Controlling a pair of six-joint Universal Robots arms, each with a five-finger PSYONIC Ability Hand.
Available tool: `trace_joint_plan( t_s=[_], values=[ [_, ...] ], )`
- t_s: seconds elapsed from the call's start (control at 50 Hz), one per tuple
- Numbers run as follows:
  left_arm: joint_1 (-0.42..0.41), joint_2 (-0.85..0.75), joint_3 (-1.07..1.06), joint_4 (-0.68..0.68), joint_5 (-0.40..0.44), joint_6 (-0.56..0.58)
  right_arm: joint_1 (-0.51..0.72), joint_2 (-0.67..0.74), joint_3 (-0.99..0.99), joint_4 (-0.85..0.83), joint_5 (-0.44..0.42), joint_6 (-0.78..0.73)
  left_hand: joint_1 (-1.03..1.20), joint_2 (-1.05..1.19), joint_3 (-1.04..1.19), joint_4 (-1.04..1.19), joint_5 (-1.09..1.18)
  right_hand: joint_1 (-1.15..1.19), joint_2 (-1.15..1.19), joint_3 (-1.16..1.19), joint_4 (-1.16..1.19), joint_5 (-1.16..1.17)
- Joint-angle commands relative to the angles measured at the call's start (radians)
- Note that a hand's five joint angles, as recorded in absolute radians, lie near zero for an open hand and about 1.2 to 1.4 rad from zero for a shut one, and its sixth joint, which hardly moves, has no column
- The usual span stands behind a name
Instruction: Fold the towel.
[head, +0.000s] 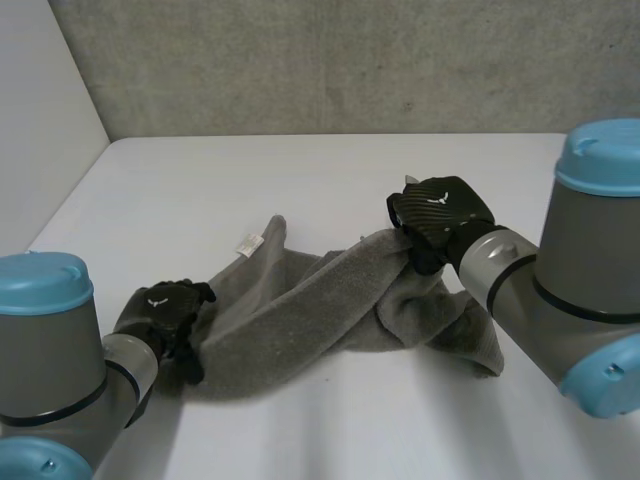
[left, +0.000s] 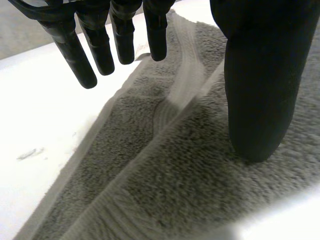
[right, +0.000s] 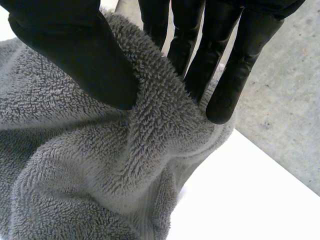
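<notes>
- we see the grey towel (head: 300, 310) bunched across the middle of the white table (head: 200, 180), white label (head: 248, 243) on its far side.
- the left hand (head: 165, 308) sits at the towel's near-left end, fingers (left: 80, 60) straight and wide, thumb (left: 260, 90) touching the pile.
- the right hand (head: 440, 212) pinches a raised fold at the towel's right end.

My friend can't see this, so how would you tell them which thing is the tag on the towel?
On the white table lies a grey towel, stretched between the left hand and the right hand. Follow it to the corner pointing away from the robot, nearer the left hand. The tag is the small white square there, the one pale spot on the grey cloth.
</notes>
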Motion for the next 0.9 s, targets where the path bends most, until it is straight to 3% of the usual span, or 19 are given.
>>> trace_joint_plan(
  t_s=[0.02,0.26,0.3,0.32,0.36,0.44,0.62,0.7,0.78,0.82,0.9],
  values=[
    [-0.005,0.001,-0.010,-0.007,-0.003,0.005,-0.034,-0.079,0.072,-0.032,-0.016,-0.001,0.023,0.034,0.033,0.034,0.035,0.432,0.226,0.216,0.208,0.250],
    [-0.019,0.024,-0.040,-0.048,-0.006,0.006,-0.092,-0.137,0.137,-0.041,-0.016,-0.016,0.167,0.177,0.177,0.177,0.179,0.432,0.226,0.216,0.208,0.250],
    [-0.020,0.038,-0.041,-0.048,-0.009,0.005,-0.103,-0.138,0.145,-0.044,-0.016,-0.021,0.491,0.501,0.501,0.501,0.503,0.432,0.226,0.216,0.208,0.250],
    [-0.020,0.038,-0.041,-0.048,-0.009,0.005,-0.117,-0.140,0.151,-0.044,-0.022,-0.022,0.492,0.503,0.503,0.503,0.505,0.432,0.226,0.216,0.208,0.250],
    [-0.020,0.044,-0.043,-0.047,-0.004,0.005,-0.123,-0.141,0.154,-0.043,-0.022,-0.026,0.849,0.860,0.860,0.860,0.862,0.432,0.226,0.216,0.208,0.250],
    [-0.022,0.042,-0.035,-0.039,-0.001,0.005,-0.128,-0.140,0.155,-0.036,-0.022,-0.062,1.073,1.084,1.083,1.084,1.085,0.432,0.226,0.216,0.208,0.250],
    [-0.023,-0.077,0.055,-0.018,0.025,0.016,-0.125,-0.117,0.120,-0.035,-0.022,-0.153,1.073,1.084,1.084,1.084,1.086,0.432,0.226,0.216,0.208,0.250],
    [-0.020,-0.119,0.147,-0.004,0.037,0.028,-0.114,-0.034,0.016,-0.044,-0.010,-0.245,1.073,1.084,1.084,1.084,1.086,0.432,0.226,0.216,0.208,0.250],
    [-0.014,-0.169,0.366,0.031,0.037,0.077,-0.111,0.041,-0.118,-0.056,-0.008,-0.285,1.073,1.084,1.084,1.084,1.086,0.432,0.226,0.216,0.208,0.250],
    [-0.014,-0.180,0.459,0.051,0.037,0.103,-0.111,0.113,-0.292,-0.136,0.001,-0.295,1.073,1.084,1.084,1.084,1.086,0.432,0.226,0.216,0.208,0.250],
    [-0.014,-0.203,0.769,0.173,0.031,0.143,-0.111,0.159,-0.443,-0.303,0.026,-0.296,1.073,1.084,1.084,1.084,1.086,0.432,0.226,0.216,0.208,0.250]
  ],
)
